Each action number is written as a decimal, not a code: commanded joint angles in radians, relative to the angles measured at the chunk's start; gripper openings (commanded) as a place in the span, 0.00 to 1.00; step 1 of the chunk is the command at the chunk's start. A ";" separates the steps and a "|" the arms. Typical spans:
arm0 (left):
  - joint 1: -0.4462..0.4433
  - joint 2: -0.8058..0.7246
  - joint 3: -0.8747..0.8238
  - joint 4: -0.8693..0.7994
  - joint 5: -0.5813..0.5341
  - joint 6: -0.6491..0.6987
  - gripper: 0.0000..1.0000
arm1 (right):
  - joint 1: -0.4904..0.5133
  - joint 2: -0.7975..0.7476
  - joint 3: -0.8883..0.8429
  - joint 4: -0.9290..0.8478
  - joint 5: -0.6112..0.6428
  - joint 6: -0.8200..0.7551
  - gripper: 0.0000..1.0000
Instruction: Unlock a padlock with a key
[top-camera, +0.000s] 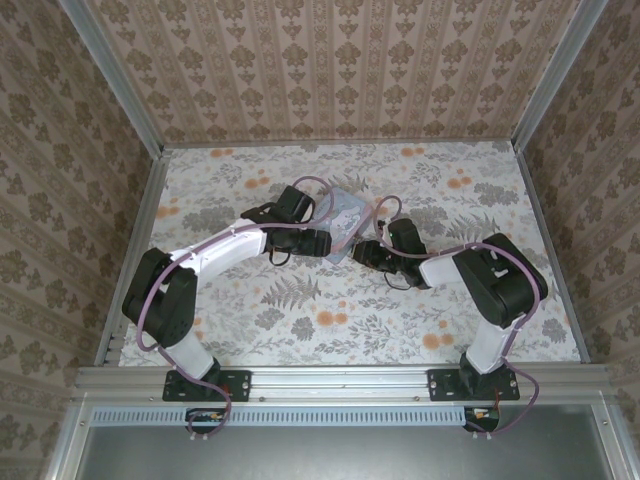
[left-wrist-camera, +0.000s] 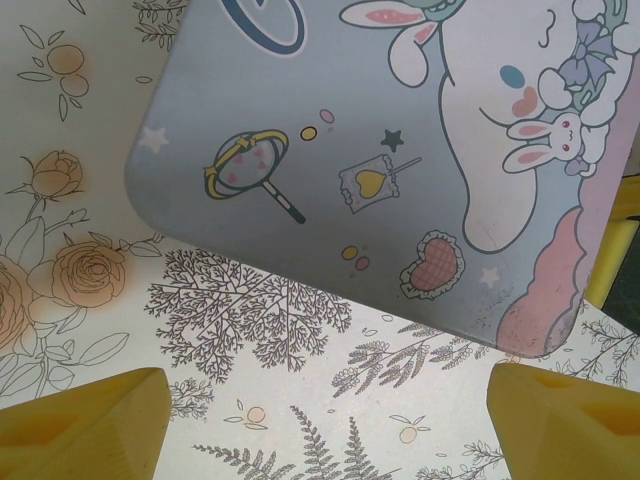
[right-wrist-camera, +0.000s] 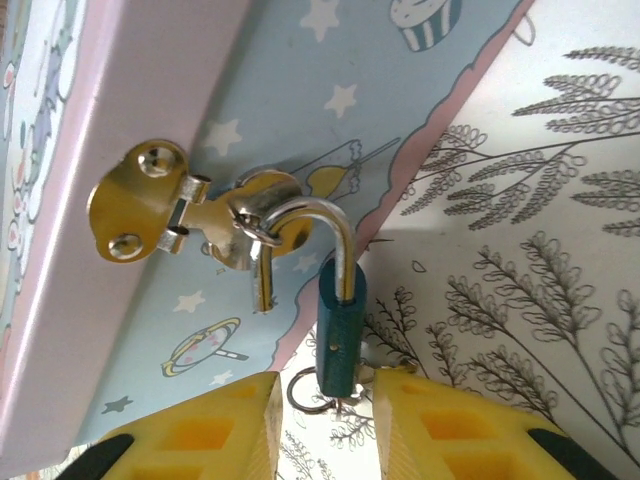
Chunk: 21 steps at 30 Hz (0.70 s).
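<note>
Down at the bottom edge of the right wrist view, the right hand (right-wrist-camera: 325, 405) has its yellow fingers (right-wrist-camera: 200, 440) either side of the teal padlock (right-wrist-camera: 340, 330). A thin gap shows on its left, and I cannot tell whether they pinch it. A key ring (right-wrist-camera: 298, 398) sits at the lock's base. Its shackle (right-wrist-camera: 335, 225) hooks through the brass hasp (right-wrist-camera: 190, 205) on the pale-blue tin (right-wrist-camera: 400, 110), upper left. The left hand (left-wrist-camera: 325, 405) stands wide apart over the floral worktop (left-wrist-camera: 250, 330), below the tin's lid.

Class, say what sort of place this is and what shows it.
Probably a staged robot test booth: aluminium frame, wallpapered walls, left arm and right arm bolted at a floral table.
</note>
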 joint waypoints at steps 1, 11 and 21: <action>0.007 -0.002 -0.007 0.000 -0.004 -0.004 0.85 | 0.022 0.034 0.022 -0.036 0.001 -0.010 0.29; 0.008 -0.002 -0.007 -0.008 -0.016 0.013 0.85 | 0.020 0.040 0.023 -0.050 0.048 0.005 0.08; -0.007 0.015 0.035 -0.056 -0.129 0.063 0.85 | 0.007 0.004 -0.001 -0.029 0.060 0.033 0.00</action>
